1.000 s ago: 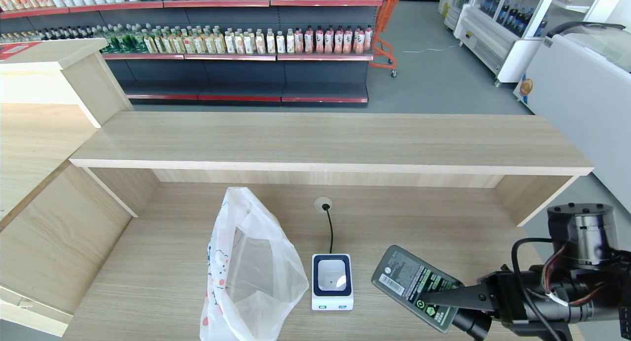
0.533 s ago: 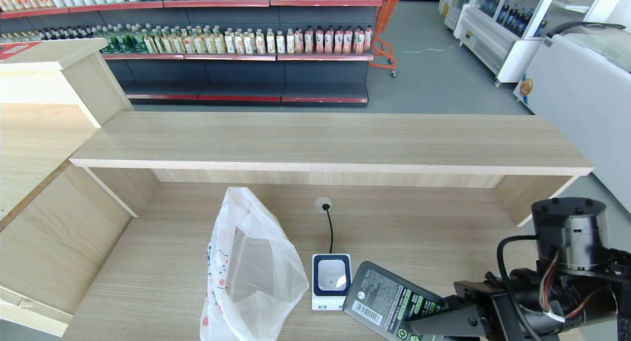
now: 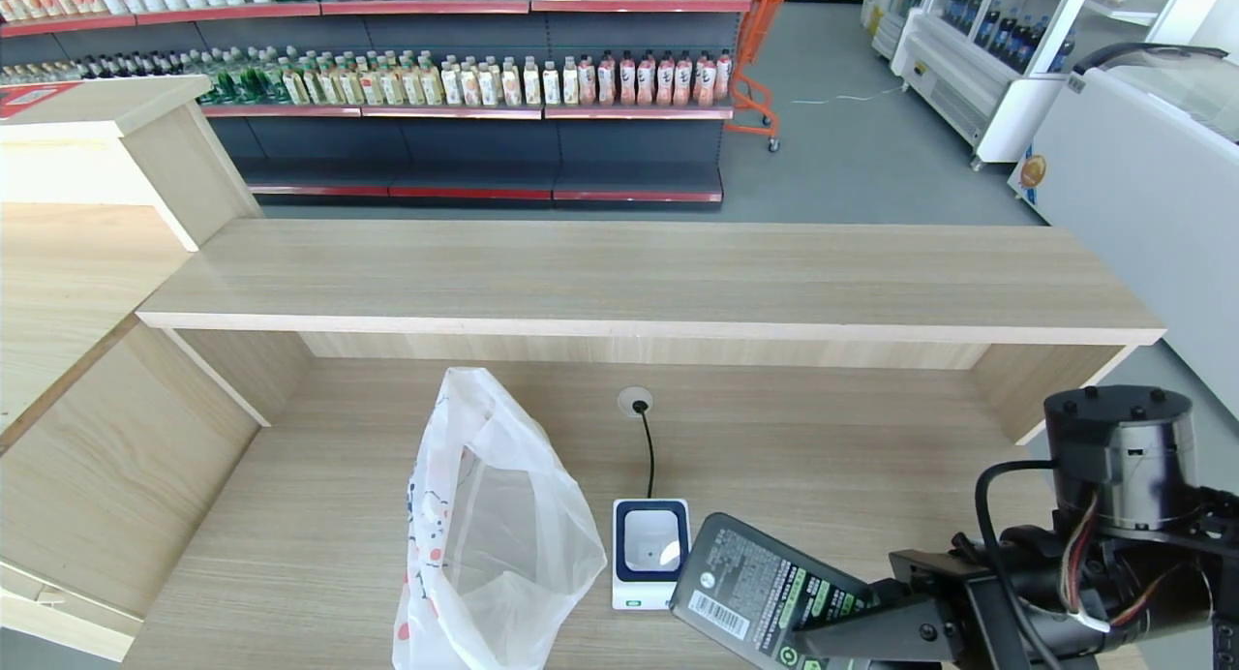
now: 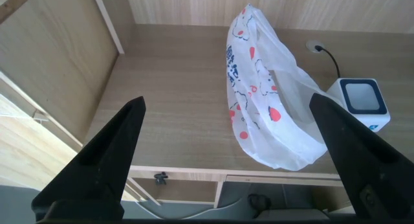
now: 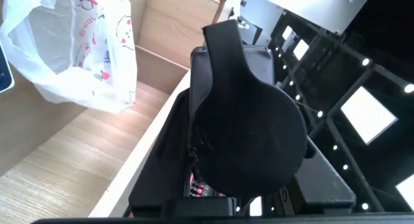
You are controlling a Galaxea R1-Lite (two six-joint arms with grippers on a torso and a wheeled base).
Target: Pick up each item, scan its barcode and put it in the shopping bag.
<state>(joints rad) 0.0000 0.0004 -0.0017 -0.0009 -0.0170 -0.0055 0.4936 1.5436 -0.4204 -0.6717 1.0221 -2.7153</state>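
right pincer clamped on pack end, above table at scanner right edge | left pincer apart | risk: barcode faces up, likely no read; end-grip may slip; bag mouth slack

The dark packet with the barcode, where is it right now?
In the head view the dark packet is low, right of centre, held by the right gripper, its corner overlapping the white scanner beside the shopping bag.
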